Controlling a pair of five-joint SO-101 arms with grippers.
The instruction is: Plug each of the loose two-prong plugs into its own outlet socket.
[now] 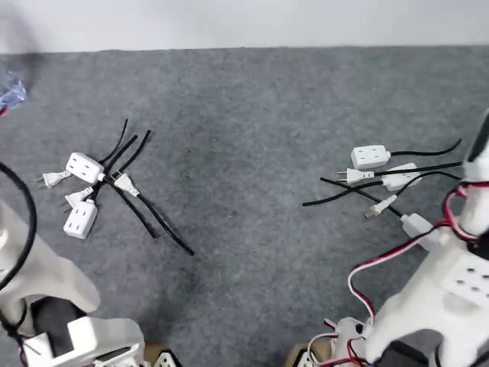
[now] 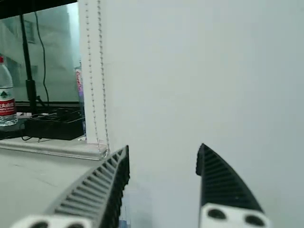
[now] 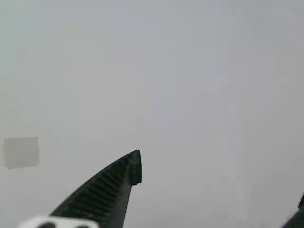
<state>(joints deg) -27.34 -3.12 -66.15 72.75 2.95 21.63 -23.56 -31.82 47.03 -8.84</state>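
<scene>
On the left of the grey mat lie two white outlet sockets [image 1: 84, 167] [image 1: 80, 219] with loose white two-prong plugs [image 1: 52, 180] [image 1: 124, 183] and black cords crossing between them. On the right lie a white socket [image 1: 370, 157], a second socket [image 1: 416, 224] and loose plugs [image 1: 355, 176] [image 1: 380, 208] on black cords. My left gripper [image 2: 164, 154] is open, raised and facing a white wall, with nothing between its fingers. My right gripper [image 3: 218, 183] is open too, with a pale wall behind it. Both arms' bases sit at the near edge, apart from the plugs.
The left arm's white body [image 1: 46, 283] stands at the near left and the right arm [image 1: 443, 283], with red and white wires, at the near right. The middle of the mat [image 1: 244, 191] lies bare. A water bottle [image 2: 5, 102] and black gear stand on a far ledge.
</scene>
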